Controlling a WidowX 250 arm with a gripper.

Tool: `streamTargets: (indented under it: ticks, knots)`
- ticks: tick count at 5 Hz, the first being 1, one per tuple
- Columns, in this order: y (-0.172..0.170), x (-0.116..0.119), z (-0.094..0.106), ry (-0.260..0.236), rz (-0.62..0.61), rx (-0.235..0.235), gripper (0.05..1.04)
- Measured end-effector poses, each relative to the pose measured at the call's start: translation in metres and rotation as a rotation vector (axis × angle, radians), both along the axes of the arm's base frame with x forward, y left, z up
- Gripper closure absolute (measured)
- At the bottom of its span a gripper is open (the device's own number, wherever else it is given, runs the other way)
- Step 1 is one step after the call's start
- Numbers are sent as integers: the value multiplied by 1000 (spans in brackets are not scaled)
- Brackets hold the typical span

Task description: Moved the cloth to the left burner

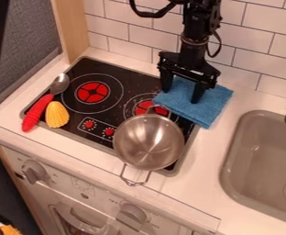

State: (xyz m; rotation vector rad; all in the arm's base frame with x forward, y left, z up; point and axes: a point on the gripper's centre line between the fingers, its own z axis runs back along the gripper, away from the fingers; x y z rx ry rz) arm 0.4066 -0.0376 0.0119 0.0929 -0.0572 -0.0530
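The gripper is low over the blue cloth, its two fingers spread wide apart. One finger is at the cloth's left part and the other is over its middle; whether they touch it is unclear. The folded cloth lies at the stove's right back corner, partly on the black cooktop and partly on the white counter. On the cooktop's left side, the left burner is a red disc inside a thin white ring, with nothing on it.
A steel pot covers the cooktop's front right, against the right burner. Left of the knobs lie a yellow shell-like piece and a red-handled spoon. A sink is at right; a tiled wall stands behind.
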Motion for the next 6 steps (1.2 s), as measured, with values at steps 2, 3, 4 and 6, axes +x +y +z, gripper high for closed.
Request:
streamTargets:
  ticks: [2, 3, 4, 6]
  knots:
    - [48, 4, -1, 8, 13, 17, 82]
    - [94, 3, 0, 9, 53, 56, 83]
    - [136, -2, 2, 10, 90, 84, 83]
    - [184, -14, 3, 15, 113, 59, 83]
